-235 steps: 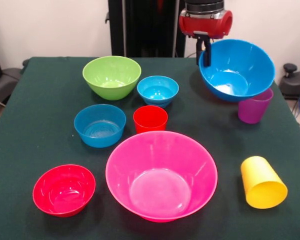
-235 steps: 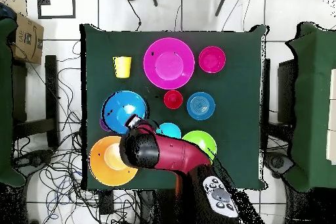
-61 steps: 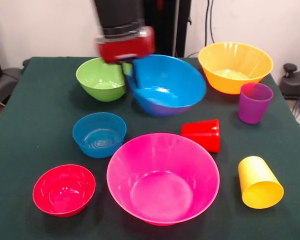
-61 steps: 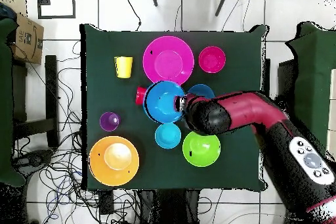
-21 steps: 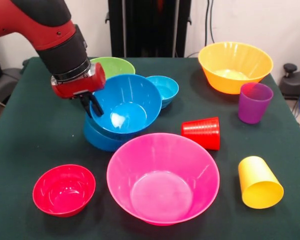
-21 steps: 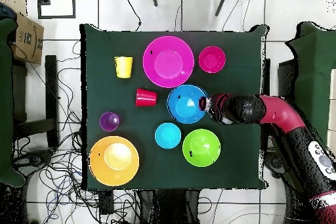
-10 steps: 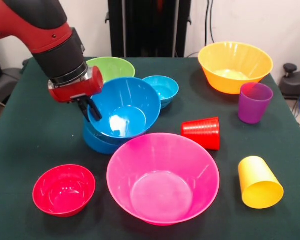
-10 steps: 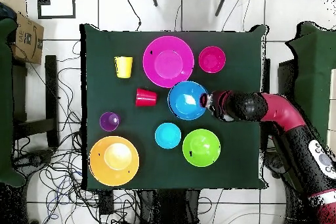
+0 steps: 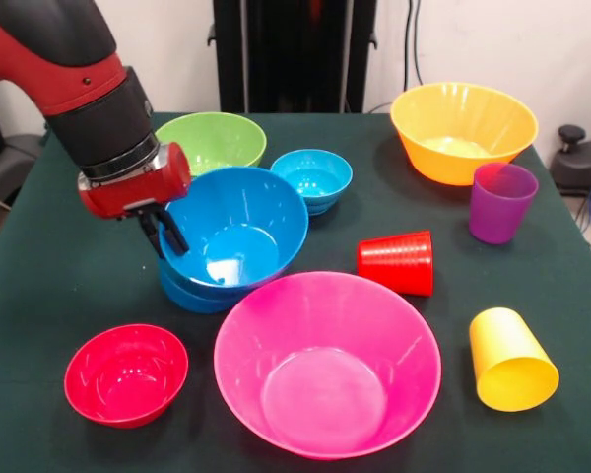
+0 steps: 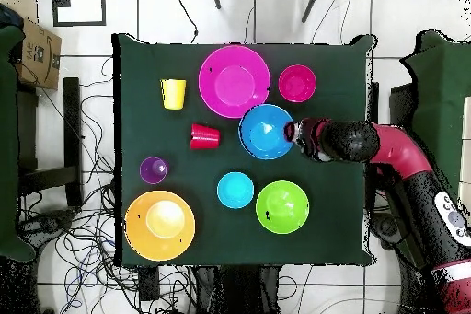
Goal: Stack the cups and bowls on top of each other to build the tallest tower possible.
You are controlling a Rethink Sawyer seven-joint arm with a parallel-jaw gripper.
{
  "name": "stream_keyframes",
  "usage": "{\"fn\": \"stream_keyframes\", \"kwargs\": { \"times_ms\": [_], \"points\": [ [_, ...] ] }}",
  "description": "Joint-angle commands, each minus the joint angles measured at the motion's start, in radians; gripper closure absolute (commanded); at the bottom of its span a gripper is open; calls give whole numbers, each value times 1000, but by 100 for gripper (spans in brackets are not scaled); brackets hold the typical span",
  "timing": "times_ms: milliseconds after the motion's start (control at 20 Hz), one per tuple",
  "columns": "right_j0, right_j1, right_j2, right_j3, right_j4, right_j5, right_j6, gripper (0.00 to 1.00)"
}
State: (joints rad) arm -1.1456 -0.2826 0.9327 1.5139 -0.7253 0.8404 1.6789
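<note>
At the 9 o'clock rim of the upper blue bowl (image 9: 234, 233), the gripper (image 9: 164, 234) pinches the bowl's wall, one dark finger inside the rim and one outside. Red wrist and black forearm slant up toward 11 o'clock in the front view.

Upper blue bowl sits nested in the lower blue bowl (image 9: 190, 295), slightly tilted; only a crescent of the lower one shows beneath it. This two-bowl stack stands left of centre on the green table (image 9: 39, 296).

Around the stack, front view:
- green bowl (image 9: 212, 141) at 12 o'clock, upright, just beside the stack
- light-blue bowl (image 9: 312, 178) at 1 o'clock, near
- red cup (image 9: 398, 263) at 3 o'clock, lying on its side
- pink bowl (image 9: 327, 363) at 5 o'clock, its rim close to the stack; contact not clear
- red bowl (image 9: 126, 373) at 7 o'clock, apart

Farther out: purple cup (image 9: 501, 202) upright, orange bowl (image 9: 463, 130) just behind it, yellow cup (image 9: 510, 360) on its side at the table's right edge.

Overhead view: the arm (image 10: 386, 149) reaches in from 3 o'clock.
</note>
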Motion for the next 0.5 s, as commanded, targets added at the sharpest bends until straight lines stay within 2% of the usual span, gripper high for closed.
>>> {"fn": "stream_keyframes", "kwargs": {
  "times_ms": [50,500],
  "points": [
    [24,46,-43,-136,-65,61,-381,100],
    [31,51,-57,-150,-54,68,-402,100]
  ]
}}
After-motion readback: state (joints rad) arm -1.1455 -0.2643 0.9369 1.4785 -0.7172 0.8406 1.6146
